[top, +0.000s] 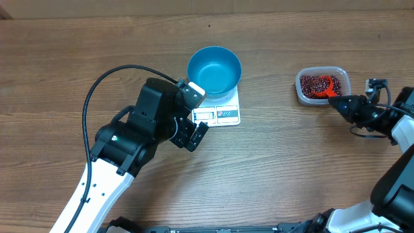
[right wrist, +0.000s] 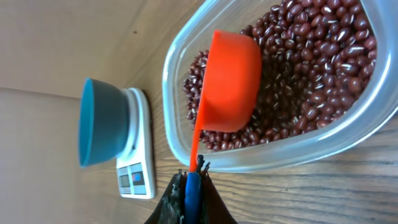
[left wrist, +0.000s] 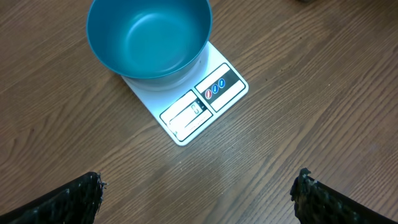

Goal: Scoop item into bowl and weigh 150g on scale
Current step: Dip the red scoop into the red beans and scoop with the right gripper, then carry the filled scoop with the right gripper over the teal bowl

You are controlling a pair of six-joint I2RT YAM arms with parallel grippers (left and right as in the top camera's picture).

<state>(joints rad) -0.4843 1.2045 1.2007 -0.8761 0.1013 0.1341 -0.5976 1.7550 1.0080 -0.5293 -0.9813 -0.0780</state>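
Note:
The blue bowl (top: 214, 70) stands empty on the white scale (top: 223, 115) at the table's middle. The dark red beans (top: 313, 84) fill a clear tub (top: 345, 78) at the right. My right gripper (top: 341, 102) is shut on the blue-tipped handle of an orange scoop (top: 332, 85), whose cup lies in the tub. In the right wrist view the scoop (right wrist: 230, 81) sits over the beans (right wrist: 311, 56), its outer side toward the camera, with the gripper (right wrist: 194, 171) just outside the tub. My left gripper (top: 194, 136) is open and holds nothing, just in front of the scale (left wrist: 205, 102) and bowl (left wrist: 149, 37).
The left arm's black cable (top: 103, 81) loops over the table to the left of the bowl. Bare wooden tabletop (top: 284, 162) lies between the scale and the tub. The tub's near wall (right wrist: 298, 155) stands between my right gripper and the beans.

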